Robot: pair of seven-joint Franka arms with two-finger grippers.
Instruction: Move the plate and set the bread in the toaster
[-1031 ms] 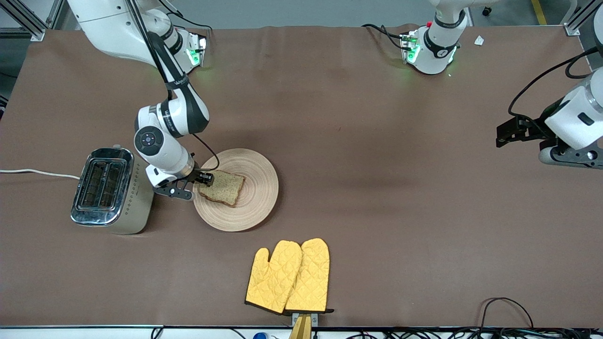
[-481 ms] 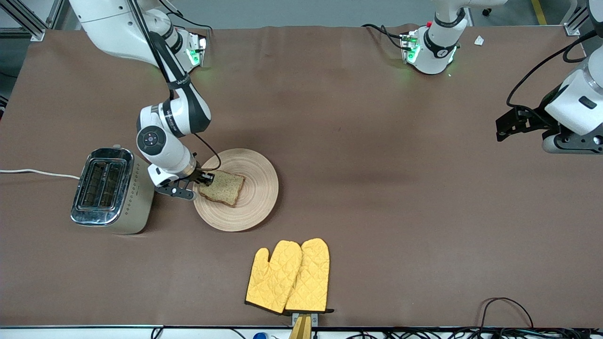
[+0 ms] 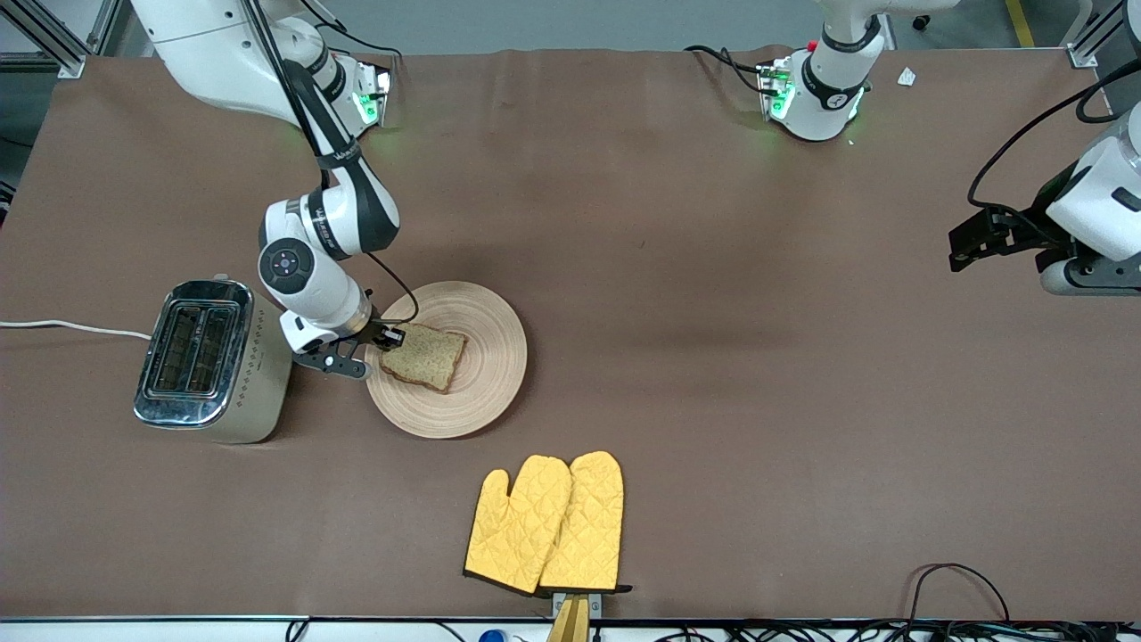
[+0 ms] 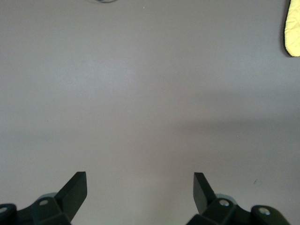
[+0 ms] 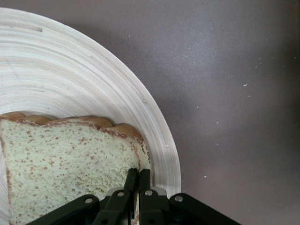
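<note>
two pincers show: the right pincer [image 3: 385, 337], left of centre in the front view, is pinched on the bread [image 3: 425, 357] edge over the plate [image 3: 486, 352], just beside the toaster [image 3: 209, 361] at the frame's left. the left pincer [image 3: 967, 242], at the right edge, waits spread wide above bare table [image 3: 713, 267].

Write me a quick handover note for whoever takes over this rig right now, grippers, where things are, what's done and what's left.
Right gripper: shut on the bread at its edge, low over the plate.
Left gripper: open, empty, waiting over bare table at the left arm's end.
Bread lies on the plate beside the toaster; both toaster slots look empty.
Yellow oven mitts lie nearer the front camera than the plate.
Done: bread gripped.
Left: lift it and put it in a toaster slot.
</note>
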